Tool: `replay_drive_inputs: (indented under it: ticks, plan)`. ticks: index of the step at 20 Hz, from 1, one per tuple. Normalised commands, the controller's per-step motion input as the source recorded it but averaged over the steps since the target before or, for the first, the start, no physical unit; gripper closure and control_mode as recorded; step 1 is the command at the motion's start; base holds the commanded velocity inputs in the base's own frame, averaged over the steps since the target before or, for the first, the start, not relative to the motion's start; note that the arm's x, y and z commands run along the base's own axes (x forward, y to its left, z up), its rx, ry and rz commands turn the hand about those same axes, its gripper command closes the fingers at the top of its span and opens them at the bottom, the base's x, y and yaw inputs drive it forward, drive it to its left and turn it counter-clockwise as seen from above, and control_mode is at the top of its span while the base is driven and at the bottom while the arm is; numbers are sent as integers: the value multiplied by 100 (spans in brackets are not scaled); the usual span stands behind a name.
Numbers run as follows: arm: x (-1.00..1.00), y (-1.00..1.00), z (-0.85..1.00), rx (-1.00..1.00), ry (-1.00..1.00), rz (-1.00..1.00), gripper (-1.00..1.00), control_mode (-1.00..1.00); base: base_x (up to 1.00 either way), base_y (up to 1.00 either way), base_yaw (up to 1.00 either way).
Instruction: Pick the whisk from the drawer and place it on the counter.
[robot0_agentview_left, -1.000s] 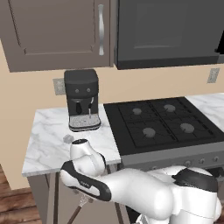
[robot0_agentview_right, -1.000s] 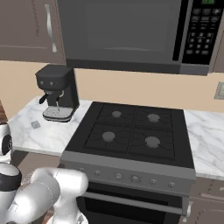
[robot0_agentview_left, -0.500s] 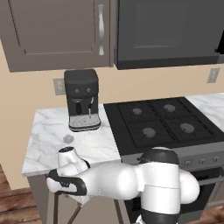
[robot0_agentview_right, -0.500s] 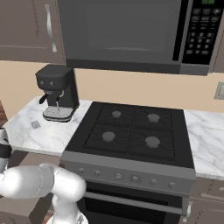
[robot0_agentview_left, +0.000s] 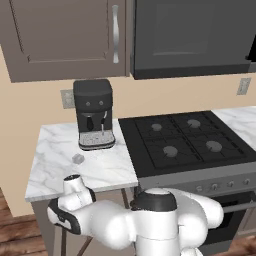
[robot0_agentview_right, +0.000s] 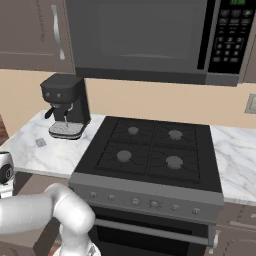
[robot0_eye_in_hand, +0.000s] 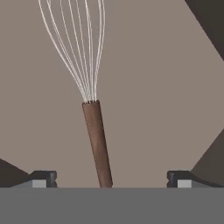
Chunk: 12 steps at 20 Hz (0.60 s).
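The whisk lies on the grey-brown floor of the drawer in the hand view, its dark wooden handle pointing toward me and its silvery wire head running off the top. My gripper is open, one dark fingertip on each side of the handle's end, well apart from it. The white marble counter sits above, seen also from the right as the counter. In the left base view my arm bends down in front of the counter's edge, hiding the hand.
A black coffee machine stands at the back of the counter, with a small grey lump in front of it. The black stovetop lies to the right. Upper cabinets and a microwave hang overhead.
My arm has swung to the left and dropped lower in front of the counter. The jaws have stayed wide.
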Motion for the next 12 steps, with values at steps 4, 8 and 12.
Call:
replay_drive_inputs:
  ticks: [4, 8, 12]
  plan:
    - [0, 0, -63, 0, 0, 0, -100, -100, 0, 0, 0]
    - [0, 0, -78, 0, -3, 0, -100, -100, 0, 0, 0]
    - [3, 0, -70, 0, -6, 0, -100, -100, 0, 0, 0]
